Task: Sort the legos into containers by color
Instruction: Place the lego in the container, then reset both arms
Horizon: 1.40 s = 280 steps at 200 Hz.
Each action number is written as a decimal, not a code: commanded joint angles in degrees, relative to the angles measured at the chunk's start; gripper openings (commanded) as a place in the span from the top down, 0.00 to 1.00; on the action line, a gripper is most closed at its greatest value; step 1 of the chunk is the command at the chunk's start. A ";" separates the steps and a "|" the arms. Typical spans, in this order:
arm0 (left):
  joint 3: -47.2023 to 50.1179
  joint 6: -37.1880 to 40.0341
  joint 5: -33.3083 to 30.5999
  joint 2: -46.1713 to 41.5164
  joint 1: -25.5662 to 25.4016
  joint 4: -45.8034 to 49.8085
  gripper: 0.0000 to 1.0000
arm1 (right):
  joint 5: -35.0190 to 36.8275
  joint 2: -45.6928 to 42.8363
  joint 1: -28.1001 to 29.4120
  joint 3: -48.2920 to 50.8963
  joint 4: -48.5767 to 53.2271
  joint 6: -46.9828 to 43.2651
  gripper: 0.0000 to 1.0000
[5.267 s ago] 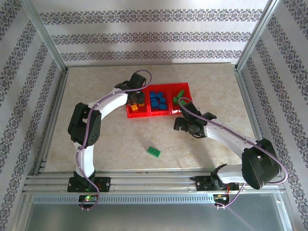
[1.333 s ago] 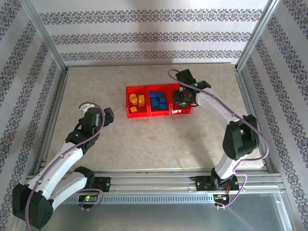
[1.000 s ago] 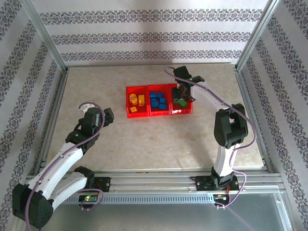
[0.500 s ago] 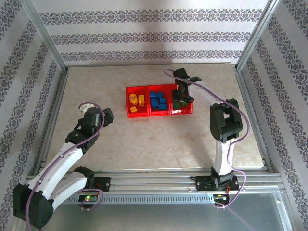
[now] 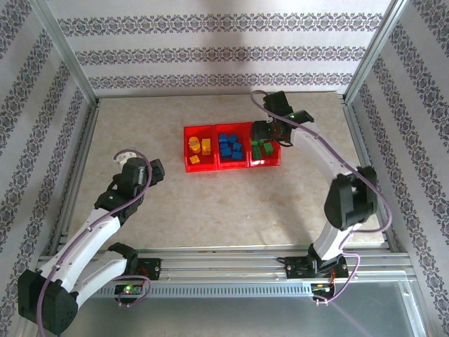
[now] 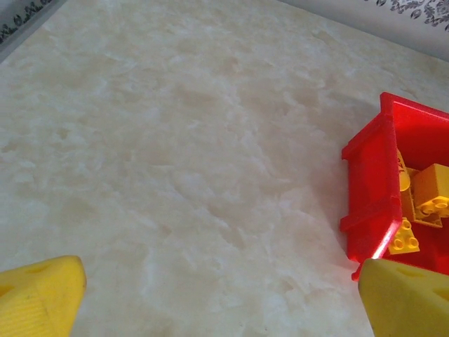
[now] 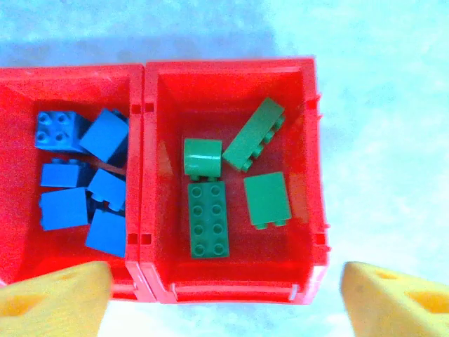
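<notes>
Three joined red containers [image 5: 231, 168] stand at the table's far middle. The left one holds yellow-orange legos [image 5: 198, 147], the middle one blue legos [image 5: 230, 146], the right one green legos [image 5: 263, 149]. My right gripper [image 5: 270, 132] hovers open above the right bin [image 7: 231, 68], nothing between its yellow fingers [image 7: 56, 302]. Below it lie several green bricks, among them a flat studded one [image 7: 208, 219]; several blue bricks [image 7: 77, 189] fill the neighbouring bin. My left gripper [image 5: 144, 170] stands open over bare table, left of the yellow bin [image 6: 368, 182] and its bricks [image 6: 424, 200].
The marble-patterned table [image 5: 231, 210] is fenced by aluminium posts and patterned walls. Bare tabletop stretches in front of the bins and around the left gripper [image 6: 221, 302].
The green brick that lay on the table five seconds ago is gone; the right arm carried it over the right bin, opened and lifted a little. The left arm pulled back from the yellow bin.
</notes>
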State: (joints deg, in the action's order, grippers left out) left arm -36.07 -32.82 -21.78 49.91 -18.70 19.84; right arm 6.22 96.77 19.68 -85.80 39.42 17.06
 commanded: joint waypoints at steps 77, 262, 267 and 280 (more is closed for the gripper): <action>1.06 6.79 -10.30 -7.11 1.49 3.87 0.00 | 11.24 -30.03 -8.46 25.86 -8.33 1.95 0.02; 17.64 29.68 3.52 -1.42 16.22 -40.52 0.00 | 21.16 -49.76 -18.98 60.98 -46.78 -6.27 0.02; 17.94 30.33 4.20 -0.27 16.32 -42.34 0.00 | 20.55 -49.98 -19.02 61.97 -49.19 -7.18 0.02; 18.89 31.83 6.55 2.44 16.41 -47.44 0.00 | 18.60 -49.95 -19.39 64.88 -55.02 -8.96 0.02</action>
State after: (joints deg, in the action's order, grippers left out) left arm -18.94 -5.87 -21.80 48.93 -3.18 -12.56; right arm 26.09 47.99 0.91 -24.99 0.89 13.98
